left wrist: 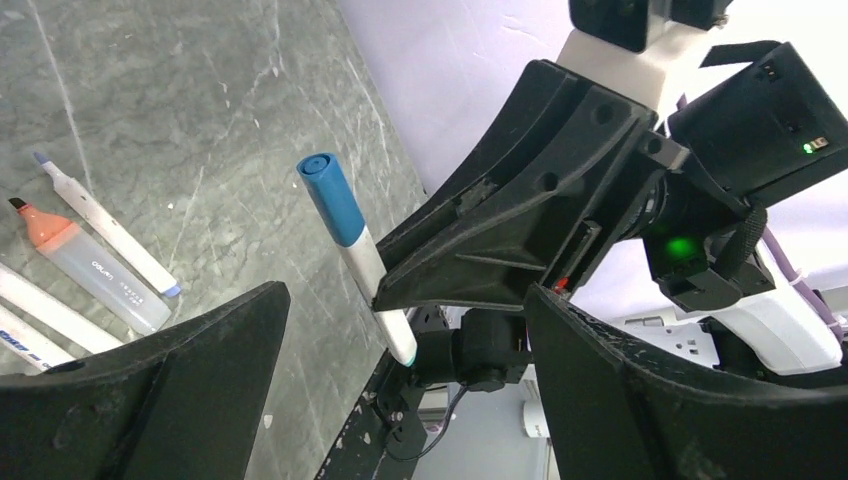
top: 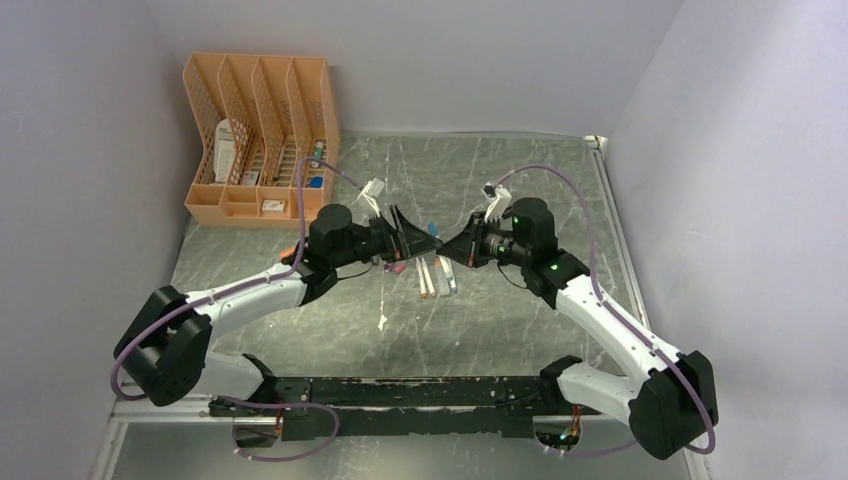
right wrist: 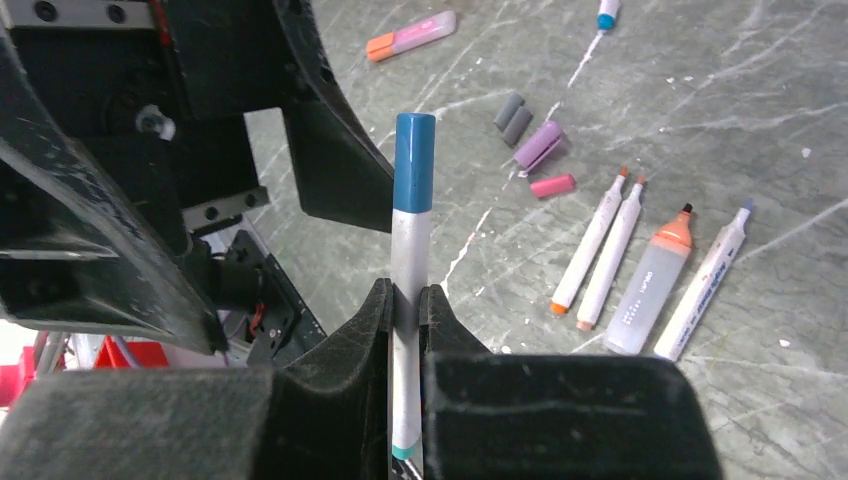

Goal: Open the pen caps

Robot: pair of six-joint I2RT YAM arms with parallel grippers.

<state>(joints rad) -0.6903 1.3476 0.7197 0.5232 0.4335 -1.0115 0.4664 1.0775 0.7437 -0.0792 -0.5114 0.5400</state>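
Grey-green marble table beneath two arms meeting in mid-air: the right gripper pinches a white pen barrel tight between its fingers, while the left gripper stands just beside it, fingers spread wide and holding nothing. The blue cap, not yet off, sits on the barrel's free end, well off the table. The pen's long axis runs crosswise to the right fingers, cap pointing out to the side towards the back of the table. A clean pull likely means closing on the cap alone, clear of the barrel, then drawing along that axis. Grey, purple and pink loose caps lie on the table below
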